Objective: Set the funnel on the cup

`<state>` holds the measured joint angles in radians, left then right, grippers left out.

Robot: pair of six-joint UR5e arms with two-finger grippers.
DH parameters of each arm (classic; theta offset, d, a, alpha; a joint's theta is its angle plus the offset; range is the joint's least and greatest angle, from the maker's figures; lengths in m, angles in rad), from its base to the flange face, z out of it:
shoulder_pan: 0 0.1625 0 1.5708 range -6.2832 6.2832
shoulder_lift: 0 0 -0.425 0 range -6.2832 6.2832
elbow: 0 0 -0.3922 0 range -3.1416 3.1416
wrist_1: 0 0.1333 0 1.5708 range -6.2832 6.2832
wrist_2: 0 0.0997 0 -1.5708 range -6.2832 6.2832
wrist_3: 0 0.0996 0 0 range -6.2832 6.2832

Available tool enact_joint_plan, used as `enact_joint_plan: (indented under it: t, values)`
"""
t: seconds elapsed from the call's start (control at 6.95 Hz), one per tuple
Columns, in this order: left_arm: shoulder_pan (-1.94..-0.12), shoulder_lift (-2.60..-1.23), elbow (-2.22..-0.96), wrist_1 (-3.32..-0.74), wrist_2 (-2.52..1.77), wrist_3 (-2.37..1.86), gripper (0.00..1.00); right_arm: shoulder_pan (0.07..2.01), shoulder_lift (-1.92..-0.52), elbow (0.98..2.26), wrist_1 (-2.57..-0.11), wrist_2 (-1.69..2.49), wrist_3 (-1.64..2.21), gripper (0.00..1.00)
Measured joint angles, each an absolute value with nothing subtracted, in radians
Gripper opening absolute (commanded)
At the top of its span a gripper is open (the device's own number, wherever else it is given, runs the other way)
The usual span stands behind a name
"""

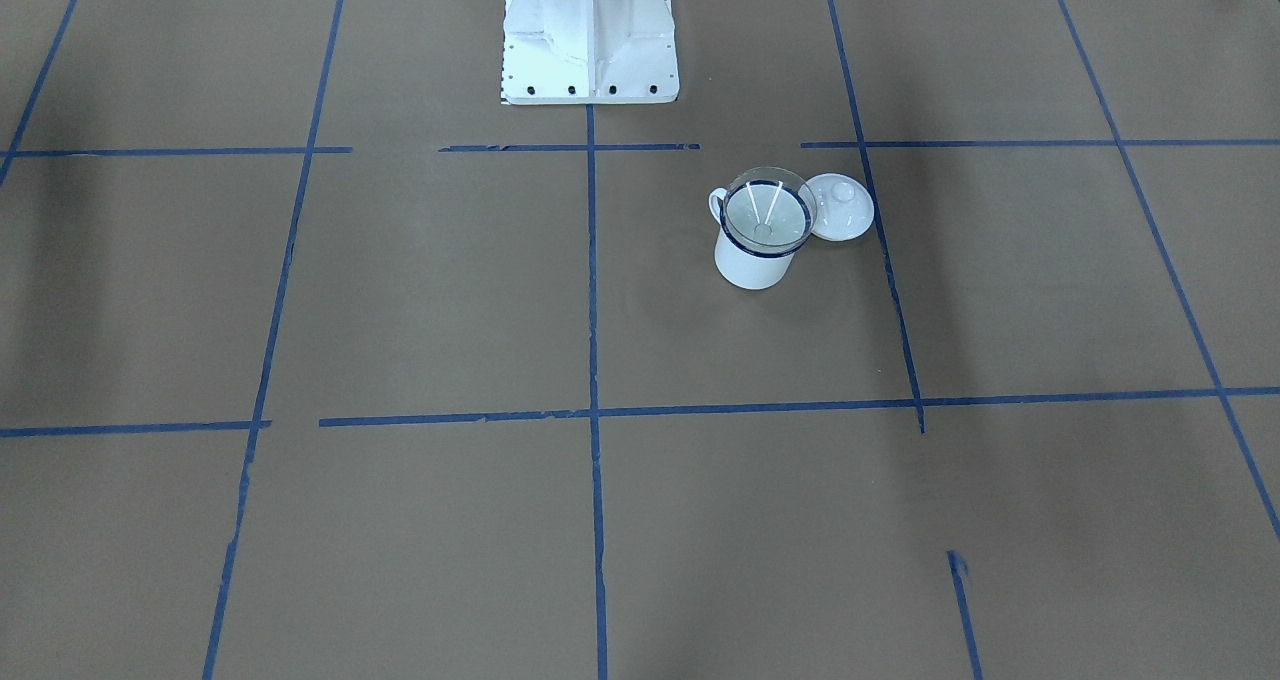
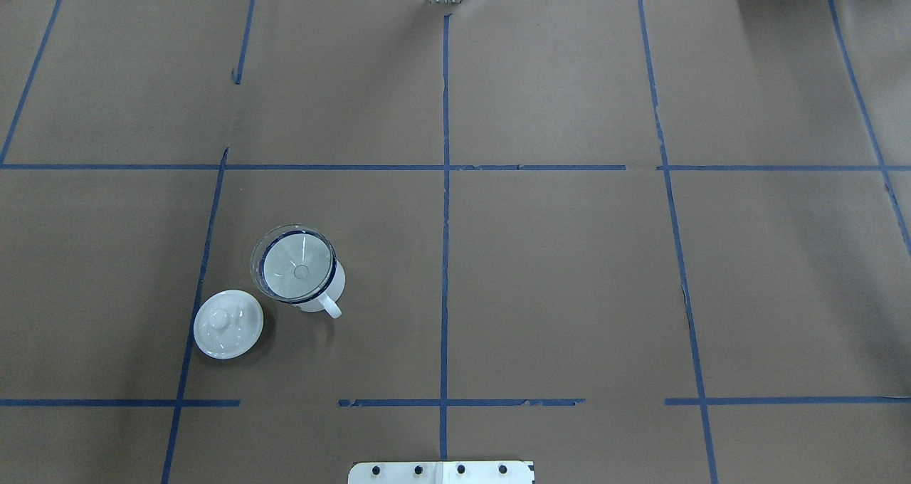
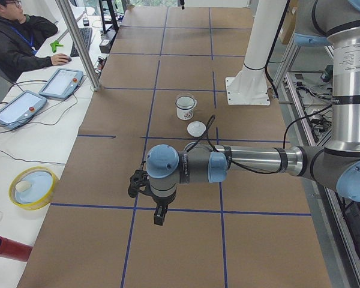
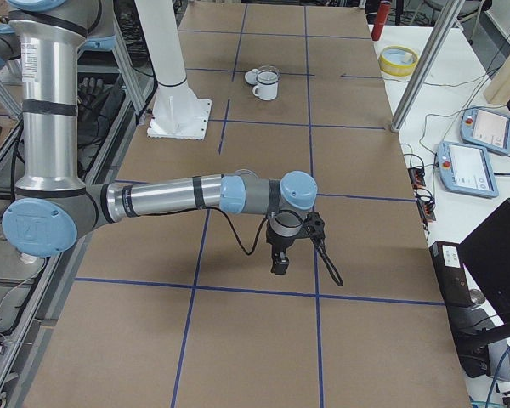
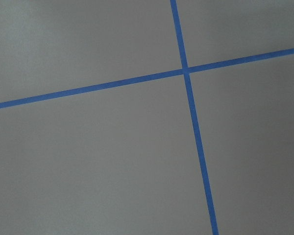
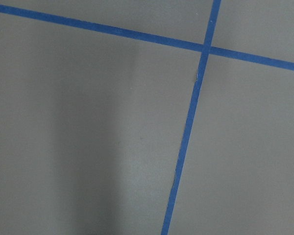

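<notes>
Left tool point(image 3: 159, 214) and right tool point(image 4: 280, 263) only show in side views, can't tell if open or closed. Overhead shows funnel point(image 2: 295, 263) sitting in cup point(image 2: 336, 279), well apart from both.

Silver tubes and pale blue joint caps are noted on left arm point(image 3: 252, 159) and right arm point(image 4: 161, 197). Black cable is looped at each wrist. Black: left end effector point(image 3: 159, 215), right end effector point(image 4: 280, 263). White bolted pedestal point(image 1: 590, 30).
</notes>
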<state>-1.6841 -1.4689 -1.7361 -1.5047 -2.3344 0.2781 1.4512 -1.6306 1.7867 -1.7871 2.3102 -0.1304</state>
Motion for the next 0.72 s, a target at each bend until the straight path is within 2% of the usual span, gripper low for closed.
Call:
enact_joint_plan:
  t: [0.72]
  values:
    - [-1.686, -1.467, -1.759, -1.502, -2.334, 0.278, 1.00, 1.451, -1.631, 1.787, -1.787, 2.310, -0.130, 1.00]
